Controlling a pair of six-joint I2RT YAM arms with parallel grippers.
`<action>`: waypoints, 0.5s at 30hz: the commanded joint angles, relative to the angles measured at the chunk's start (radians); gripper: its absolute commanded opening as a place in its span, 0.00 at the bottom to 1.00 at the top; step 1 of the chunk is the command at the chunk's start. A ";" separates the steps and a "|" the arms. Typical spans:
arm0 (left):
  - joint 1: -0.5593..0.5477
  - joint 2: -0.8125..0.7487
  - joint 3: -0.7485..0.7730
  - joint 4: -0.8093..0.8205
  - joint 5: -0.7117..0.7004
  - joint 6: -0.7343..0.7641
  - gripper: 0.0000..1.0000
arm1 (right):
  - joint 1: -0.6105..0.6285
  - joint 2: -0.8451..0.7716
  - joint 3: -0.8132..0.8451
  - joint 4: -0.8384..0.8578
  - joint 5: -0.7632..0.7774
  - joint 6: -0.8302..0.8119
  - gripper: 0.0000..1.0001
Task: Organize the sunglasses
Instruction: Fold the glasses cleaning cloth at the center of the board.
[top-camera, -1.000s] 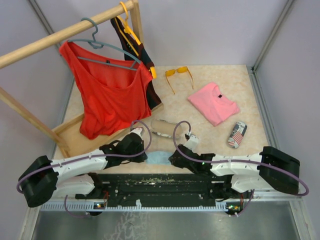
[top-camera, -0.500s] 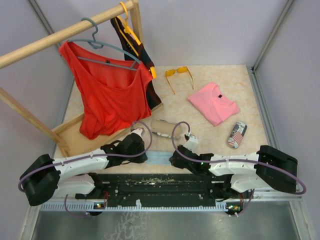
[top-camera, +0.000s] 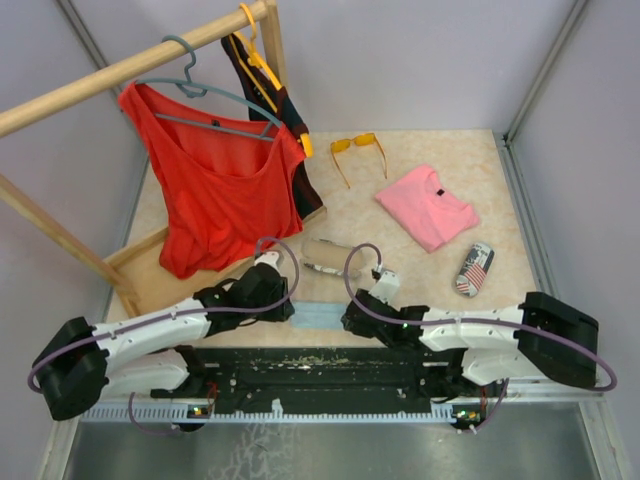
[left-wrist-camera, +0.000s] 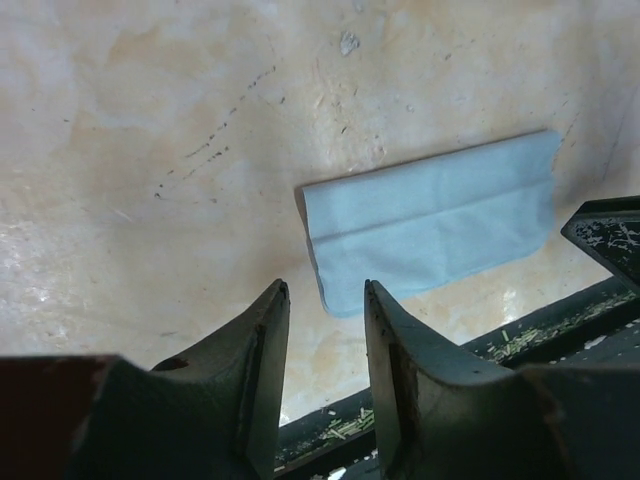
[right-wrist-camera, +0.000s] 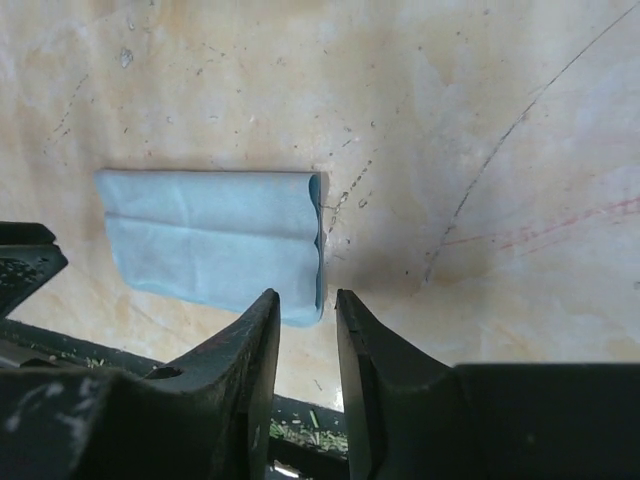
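Closest in, a folded light-blue cloth (top-camera: 318, 316) lies flat at the table's near edge, its long side running just beside the black base rail. The left gripper (top-camera: 283, 306) hangs low over the cloth's left end. In the left wrist view its tips (left-wrist-camera: 325, 300) frame that end's near corner, the jaws set a narrow gap apart with nothing between them. The right gripper (top-camera: 350, 317) hangs over the cloth's right, folded edge (right-wrist-camera: 316, 235). Its jaws are likewise only slightly parted and hold nothing.

Beyond the cloth, across a strip of bare marbled table (top-camera: 400, 262), a beige oblong case (top-camera: 325, 255) lies between the two wrists. Further right, a flag-patterned case (top-camera: 474, 268) sits near the right wall. A folded pink shirt (top-camera: 428, 205) lies just beyond it, with open tabletop between the shirt and the beige case.

On the left, a wooden rack (top-camera: 130, 65) carries a red top (top-camera: 225, 185) on a hanger, which covers much of that side.

The orange-lensed sunglasses (top-camera: 358, 148) rest at the far middle of the table, arms unfolded and pointing nearward. They lie just right of the rack's foot and well apart from both grippers, with bare surface around them
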 joint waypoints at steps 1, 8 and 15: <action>0.017 -0.065 0.046 -0.034 -0.044 0.021 0.43 | -0.009 -0.076 0.063 -0.102 0.082 -0.029 0.31; 0.048 -0.096 0.049 -0.023 -0.028 0.036 0.46 | -0.010 -0.174 0.079 -0.267 0.203 -0.141 0.33; 0.102 -0.074 0.039 0.014 0.022 0.056 0.47 | -0.102 -0.248 0.130 -0.322 0.150 -0.385 0.34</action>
